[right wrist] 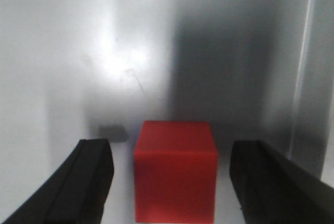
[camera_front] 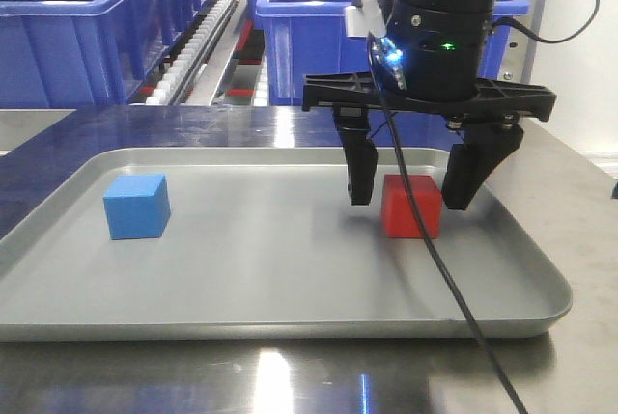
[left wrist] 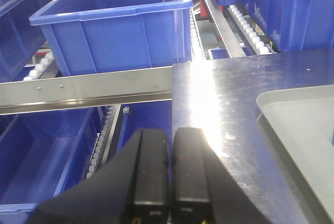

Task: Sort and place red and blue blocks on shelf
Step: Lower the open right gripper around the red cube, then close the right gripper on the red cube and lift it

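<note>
Front view: a plain matte red block [camera_front: 412,207] sits in the right half of the grey tray [camera_front: 290,322], nearer its far rim. The blue block [camera_front: 137,207], equal in size, rests in the left half, well apart, with bare tray floor between them. The right gripper [camera_front: 408,200] stands low over the red block, jaws spread wide, one on each side. A gap shows at the left jaw; contact at the right one cannot be told. Blue bins [camera_front: 87,38] fill the shelf [camera_front: 198,42] behind the steel tabletop [camera_front: 570,173].

Left wrist view: the left gripper [left wrist: 170,182] is closed on nothing, its black fingers [left wrist: 151,172] pressed together, across the tabletop's left edge in view, one before a lower bin and the other before the tabletop. The shelf's steel front rail meets that edge.

Right wrist view: the red block, sharp-edged, lies centred between the parted fingers, with clear floor on both sides.
</note>
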Motion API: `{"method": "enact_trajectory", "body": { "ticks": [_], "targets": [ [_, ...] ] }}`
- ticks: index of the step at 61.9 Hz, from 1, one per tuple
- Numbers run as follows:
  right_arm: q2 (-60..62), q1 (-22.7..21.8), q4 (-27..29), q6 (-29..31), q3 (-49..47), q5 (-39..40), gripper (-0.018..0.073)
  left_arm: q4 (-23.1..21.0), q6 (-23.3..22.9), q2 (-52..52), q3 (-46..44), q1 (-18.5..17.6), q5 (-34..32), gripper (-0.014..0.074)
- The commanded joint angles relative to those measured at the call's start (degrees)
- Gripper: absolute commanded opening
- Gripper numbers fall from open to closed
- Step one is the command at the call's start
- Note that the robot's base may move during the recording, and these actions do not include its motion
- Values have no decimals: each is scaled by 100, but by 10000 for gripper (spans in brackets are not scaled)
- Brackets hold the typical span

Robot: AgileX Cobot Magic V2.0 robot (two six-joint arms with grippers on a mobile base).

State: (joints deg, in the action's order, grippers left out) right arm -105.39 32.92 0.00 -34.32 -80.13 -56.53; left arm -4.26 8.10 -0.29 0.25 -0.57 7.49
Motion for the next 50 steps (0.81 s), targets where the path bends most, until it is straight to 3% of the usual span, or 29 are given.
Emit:
{"method": "enact_trajectory", "body": {
  "ticks": [1, 43, 50],
  "targets": [
    [274, -28, -122, -16, -111, 77, 582, -43, 0, -61, 158, -16, -471, 122],
    [254, 103, -143, -16, -111, 81, 580, -43, 0, -61, 158, -16, -471, 122],
    [229, 103, -143, -16, -111, 58, 538, -43, 0, -61, 158, -16, -471, 122]
  ]
}}
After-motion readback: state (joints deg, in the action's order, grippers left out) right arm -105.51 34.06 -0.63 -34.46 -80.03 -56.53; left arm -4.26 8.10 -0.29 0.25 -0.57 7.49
